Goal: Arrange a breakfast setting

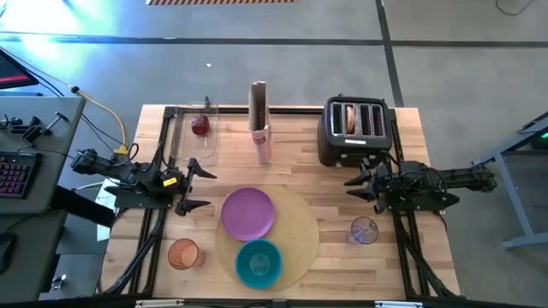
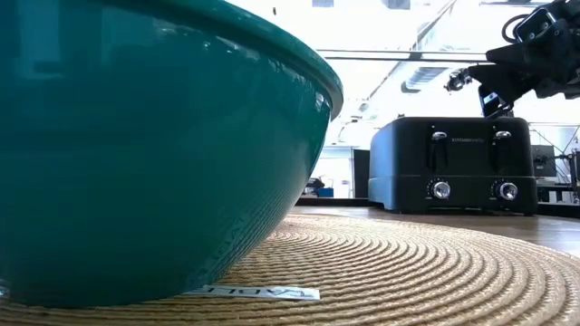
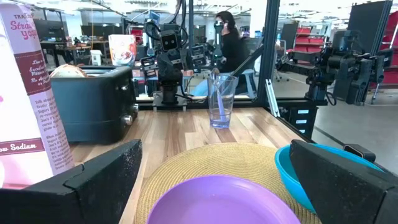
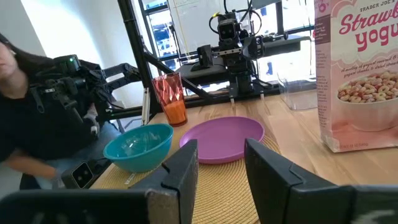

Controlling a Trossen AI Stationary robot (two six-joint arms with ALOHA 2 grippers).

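Breakfast setting, partly laid: purple plate and teal bowl on round tan mat; bagel in the toaster, red fruit unplaced; left gripper spread wide and empty, right gripper part-closed, holding nothing.

Glossy teal bowl, woven mat

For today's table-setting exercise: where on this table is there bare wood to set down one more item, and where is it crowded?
Bare wood lies between the mat and the glass, and between the cereal box and the toaster. The mat's far right part is also free. It is crowded where the plate, bowl and cup cluster.
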